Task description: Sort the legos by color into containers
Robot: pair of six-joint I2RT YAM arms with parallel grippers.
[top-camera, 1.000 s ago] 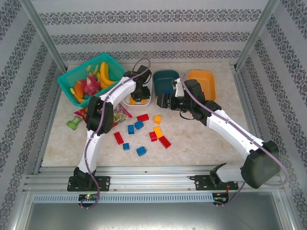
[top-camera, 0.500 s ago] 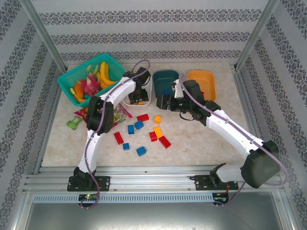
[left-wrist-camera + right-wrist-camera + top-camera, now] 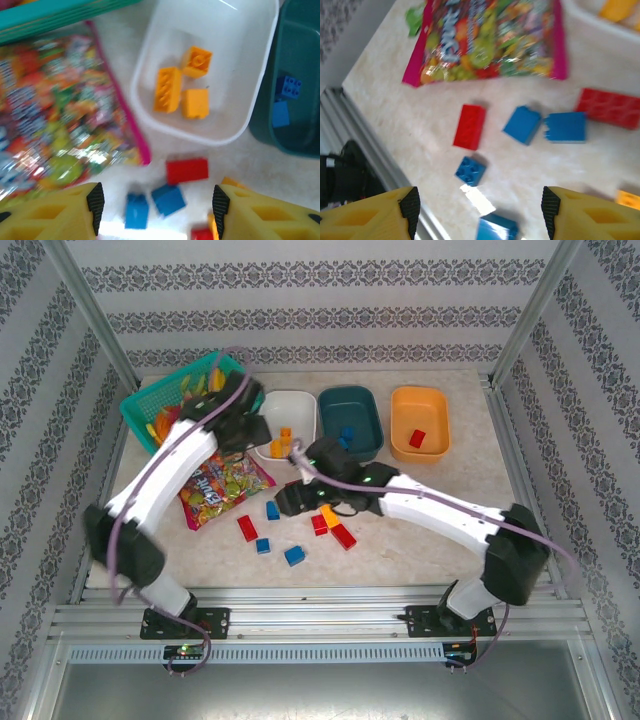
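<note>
Left gripper (image 3: 157, 202) and right gripper (image 3: 480, 206) are spread, empty; adjacent blue legos (image 3: 522, 125) may be pinched together.

Along the far edge, left to right: a teal mesh basket (image 3: 140, 412), a white shallow plastic tub (image 3: 300, 410), a dark teal plastic tub (image 3: 355, 405), an orange plastic tub (image 3: 420, 405). A colourful candy bag (image 3: 222, 488) lies nearer, left; small plastic bricks (image 3: 294, 555) scatter right of it.
</note>
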